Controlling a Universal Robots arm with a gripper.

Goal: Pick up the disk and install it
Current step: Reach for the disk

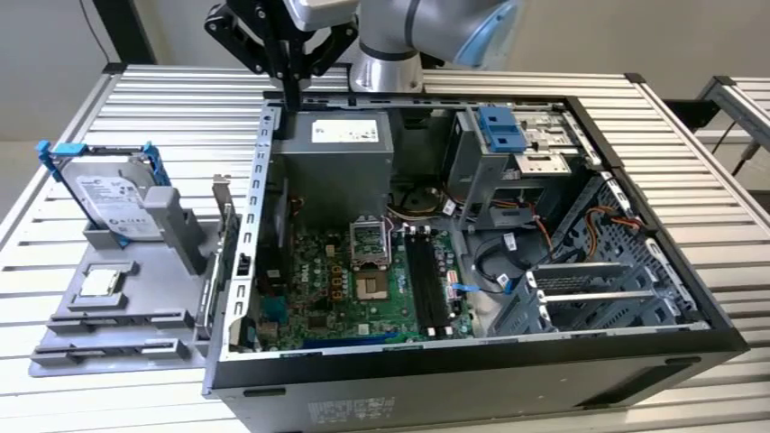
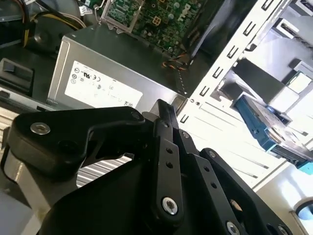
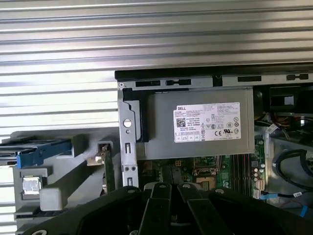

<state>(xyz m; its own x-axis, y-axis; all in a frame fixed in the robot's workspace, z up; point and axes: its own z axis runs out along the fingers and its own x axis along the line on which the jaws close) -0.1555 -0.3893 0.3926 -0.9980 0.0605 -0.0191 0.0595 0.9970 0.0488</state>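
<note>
The disk is a silver-grey hard drive with a white label and blue side rails. It stands on edge in a grey holder on the exterior view's left, outside the computer case. Its blue rail shows in the first wrist view, and the disk appears in the second wrist view. My black gripper hangs above the case's back corner nearest the disk, over the wall beside the power supply. The fingers meet at the tips in both wrist views, shut with nothing held. It is well clear of the disk.
The open computer case lies on a slatted metal table. Inside are a grey power supply, a green motherboard and a drive bay with a blue latch. A small square silver chip rests on the holder.
</note>
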